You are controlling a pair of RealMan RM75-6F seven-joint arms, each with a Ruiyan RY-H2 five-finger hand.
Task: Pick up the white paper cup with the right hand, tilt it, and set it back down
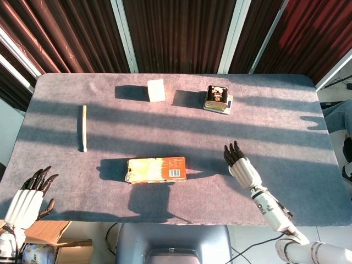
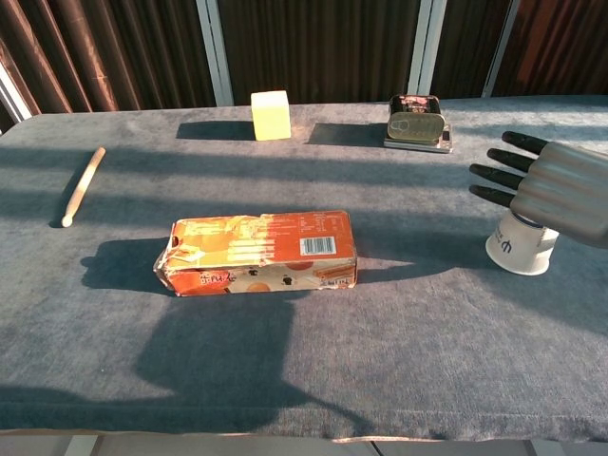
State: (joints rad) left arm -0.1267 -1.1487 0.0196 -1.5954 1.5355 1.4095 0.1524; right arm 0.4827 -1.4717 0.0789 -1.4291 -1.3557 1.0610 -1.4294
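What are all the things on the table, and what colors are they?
Paper cup: one, white, standing on the table near its right side, partly hidden behind the right hand.
Carton: one, orange, lying on its side near the front middle.
Block: one, pale yellow, at the back, left of the tin.
Tin: one, dark, at the back, on a flat pale piece.
Stick: one, light wood, lying on the left side.
Table: one, covered in grey-blue cloth.
Left hand: one, white with dark fingertips, off the table's front left corner, holding nothing.
Right hand: one, silver with dark fingertips, fingers spread straight, above the cup.
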